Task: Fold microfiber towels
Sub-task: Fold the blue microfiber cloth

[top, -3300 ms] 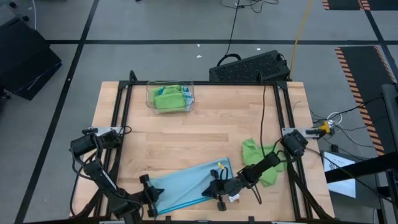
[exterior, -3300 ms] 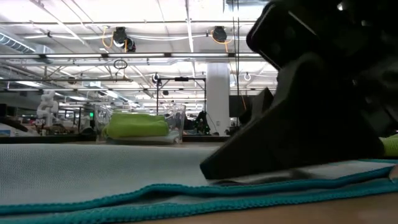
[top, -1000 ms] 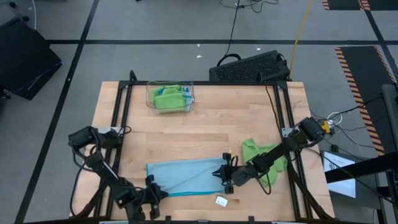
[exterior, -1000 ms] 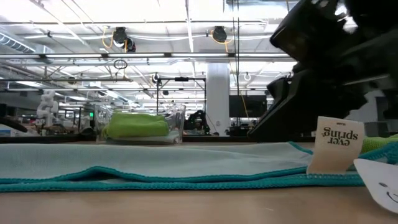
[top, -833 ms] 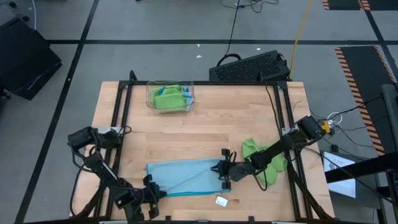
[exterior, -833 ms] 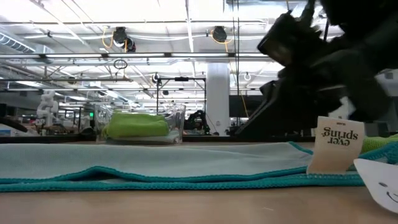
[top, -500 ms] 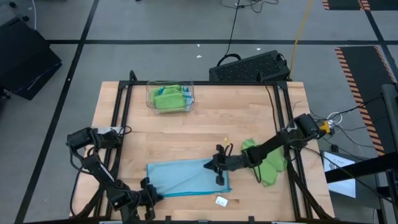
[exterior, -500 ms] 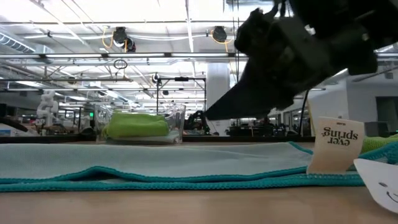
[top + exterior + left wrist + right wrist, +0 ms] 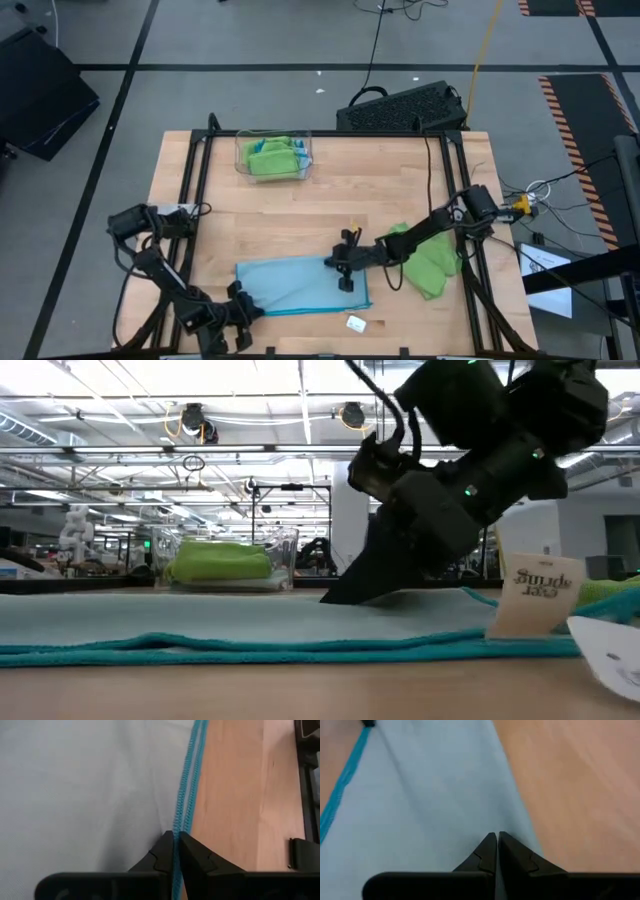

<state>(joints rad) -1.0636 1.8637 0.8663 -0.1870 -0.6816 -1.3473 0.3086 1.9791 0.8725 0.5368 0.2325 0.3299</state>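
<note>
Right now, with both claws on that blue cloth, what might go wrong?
The left gripper pinches only the blue towel's stitched edge, so it might slip free. The right gripper slides shut over the towel near the far edge; dragging could skew the fold. The green towel lies under that arm and might snag.

Two black jointed arms point(image 9: 420, 237) — looped black cables, tapered dark fingers point(image 9: 492, 851) — green indicator lights.
</note>
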